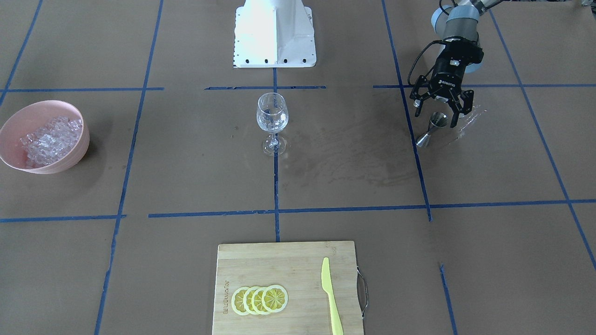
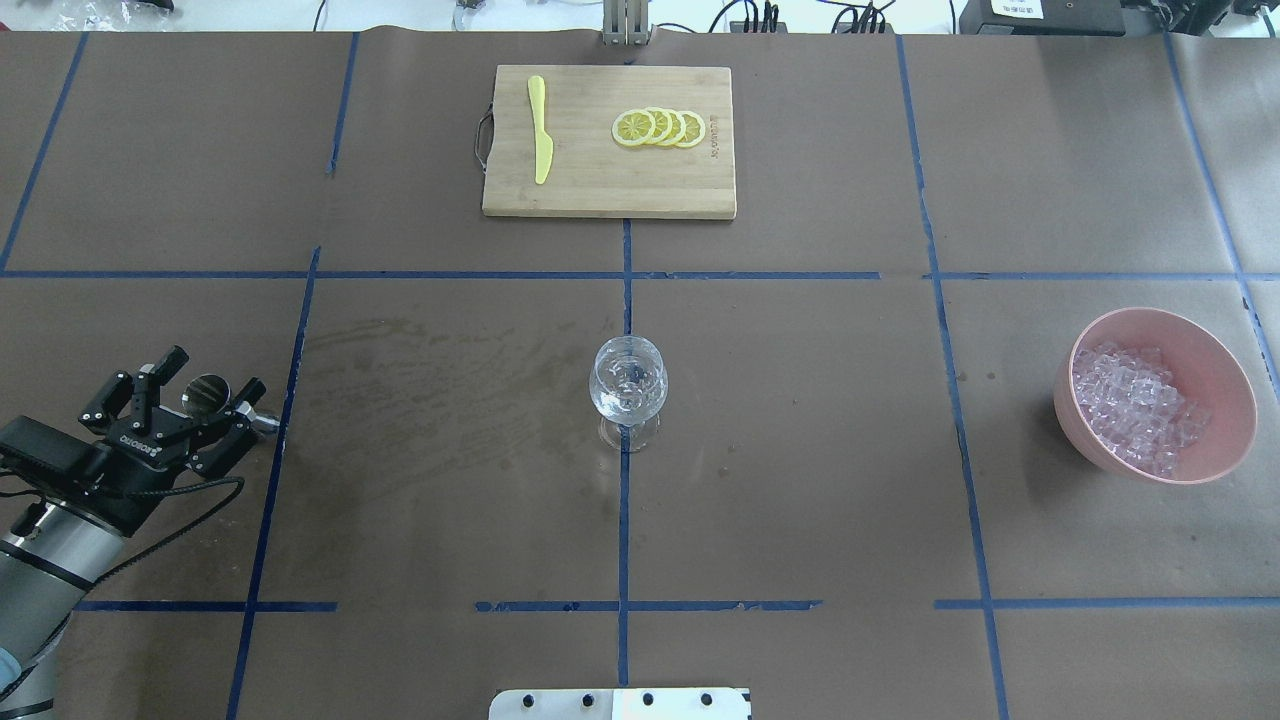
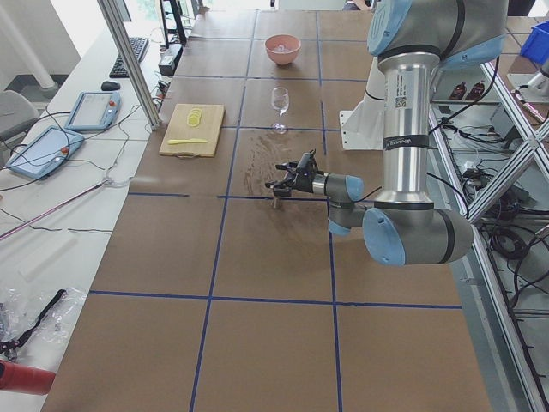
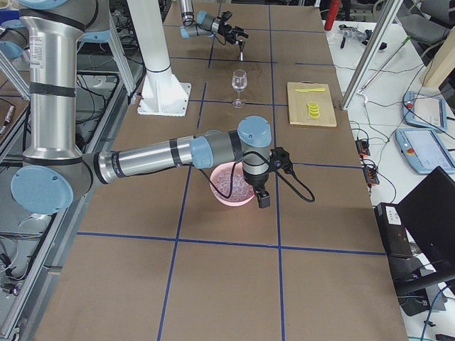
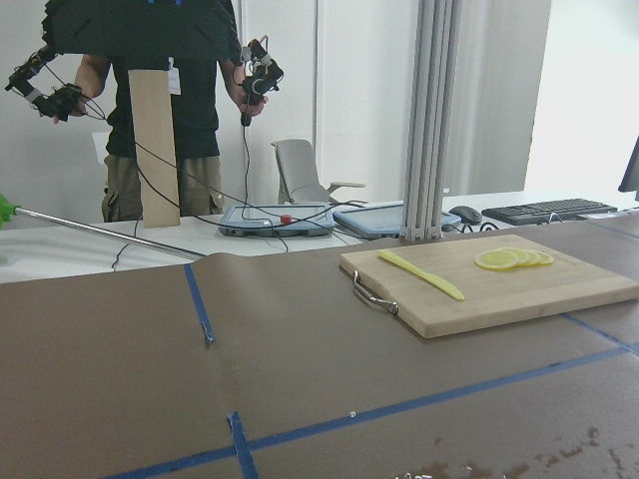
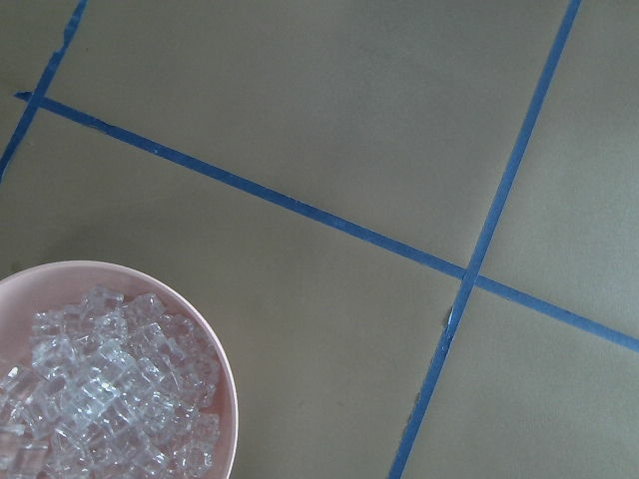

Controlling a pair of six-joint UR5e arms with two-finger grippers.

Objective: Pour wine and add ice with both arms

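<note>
A clear wine glass stands upright at the table's middle. The ice fills a pink bowl. My left gripper is open, with its fingers just above a small metal jigger that stands on the table. My right arm shows only in the exterior right view, its wrist over the bowl. Its gripper is open.
A wooden cutting board on the operators' side holds lemon slices and a yellow knife. The white robot base stands behind the glass. Blue tape lines cross the brown table.
</note>
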